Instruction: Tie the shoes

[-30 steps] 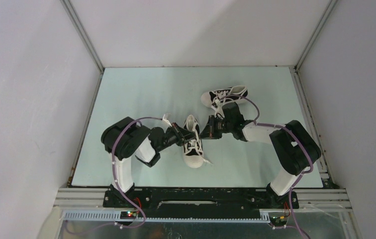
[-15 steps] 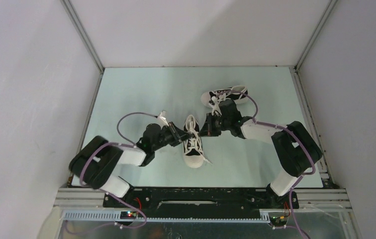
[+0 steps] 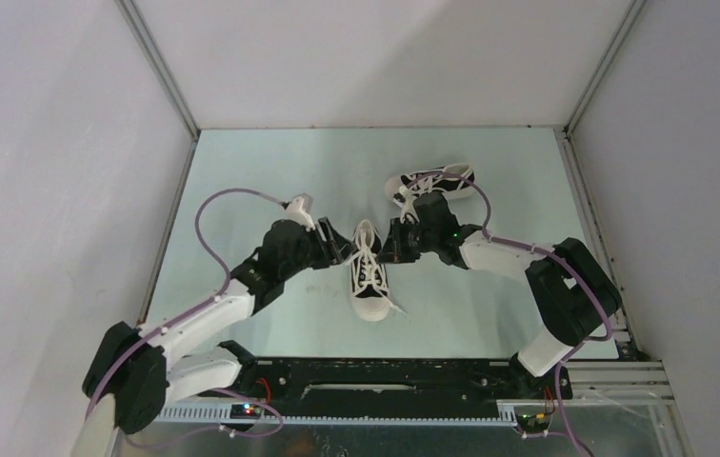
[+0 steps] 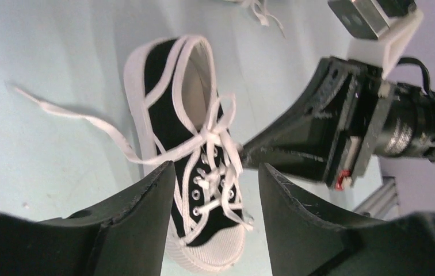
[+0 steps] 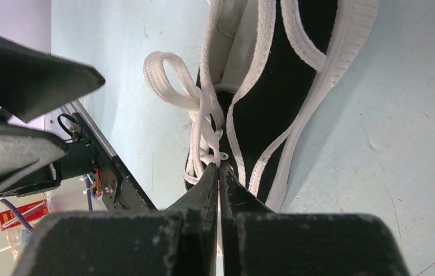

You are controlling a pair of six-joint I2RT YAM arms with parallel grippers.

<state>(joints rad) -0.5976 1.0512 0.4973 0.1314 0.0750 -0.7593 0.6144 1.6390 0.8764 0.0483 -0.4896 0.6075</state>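
Observation:
The near shoe (image 3: 369,273) is a black canvas sneaker with a white toe cap that points at the arms' bases. My left gripper (image 3: 343,249) stands open at its left side, and in the left wrist view its gripper (image 4: 216,169) frames the laced tongue (image 4: 212,184) with nothing between the fingers. My right gripper (image 3: 390,249) is at the shoe's right side. Its gripper (image 5: 219,168) is shut on a white lace at the knot, with a loop (image 5: 169,75) standing out beyond it. The second shoe (image 3: 435,180) stands upright behind the right arm.
A loose lace end (image 4: 71,112) trails over the pale green mat (image 3: 270,171) left of the near shoe. Grey walls and aluminium rails (image 3: 161,76) close in the table on three sides. Purple cables (image 3: 218,205) arch over both arms.
My left gripper has opened and let go of the lace, and it has risen and moved a little to the left. The right gripper stays shut at the knot.

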